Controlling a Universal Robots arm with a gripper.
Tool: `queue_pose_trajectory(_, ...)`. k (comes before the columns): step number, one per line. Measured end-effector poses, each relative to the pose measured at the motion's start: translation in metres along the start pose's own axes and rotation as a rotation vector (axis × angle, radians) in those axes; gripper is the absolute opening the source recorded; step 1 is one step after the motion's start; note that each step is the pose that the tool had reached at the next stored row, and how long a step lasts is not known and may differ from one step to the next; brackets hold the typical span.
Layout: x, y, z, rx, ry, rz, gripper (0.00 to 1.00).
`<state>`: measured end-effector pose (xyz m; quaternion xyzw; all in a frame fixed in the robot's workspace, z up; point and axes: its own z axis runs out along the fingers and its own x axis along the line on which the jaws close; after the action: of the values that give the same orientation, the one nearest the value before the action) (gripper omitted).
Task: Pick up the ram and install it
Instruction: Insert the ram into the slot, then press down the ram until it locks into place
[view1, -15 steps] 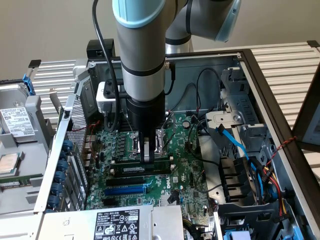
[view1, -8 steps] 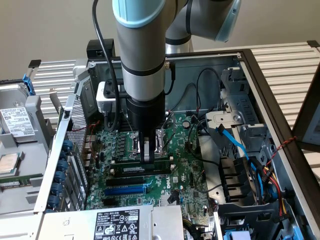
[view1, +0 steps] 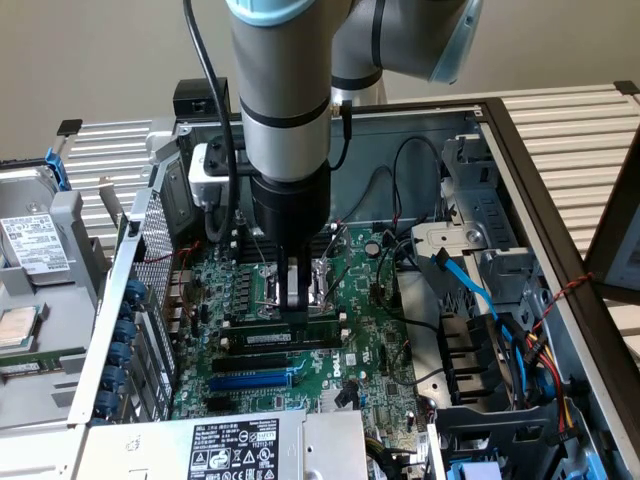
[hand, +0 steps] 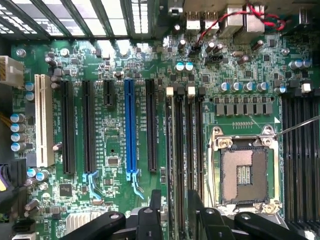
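My gripper (view1: 295, 308) hangs straight down over the green motherboard (view1: 365, 345) inside the open computer case. The ram (view1: 268, 338), a long dark stick with a small pale label, stands on edge in a black memory slot directly under the fingertips. In the wrist view the ram (hand: 174, 150) appears edge-on as a thin line running between the slots with white end clips, and my gripper (hand: 175, 212) has its two black fingers (hand: 155, 202) close on either side of it. The fingers look open over the stick's upper edge.
A blue expansion slot (view1: 250, 380) (hand: 129, 130) lies beside the memory slots. The bare CPU socket (hand: 245, 172) sits on the other side. Blue and black cables (view1: 465, 285) and a drive cage (view1: 480, 370) crowd the exterior view's right. A labelled power supply (view1: 235, 450) sits at the front.
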<state>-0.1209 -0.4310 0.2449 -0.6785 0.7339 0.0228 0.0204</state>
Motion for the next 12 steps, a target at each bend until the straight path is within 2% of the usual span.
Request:
queue_pose_trajectory(3,-0.0004,-0.0001,-0.0089,-0.0004,0.0001,0.000,0.35)
queue_pose_trajectory(12,-0.0005,-0.0002,-0.0093,-0.0003,-0.0001,0.000,0.35)
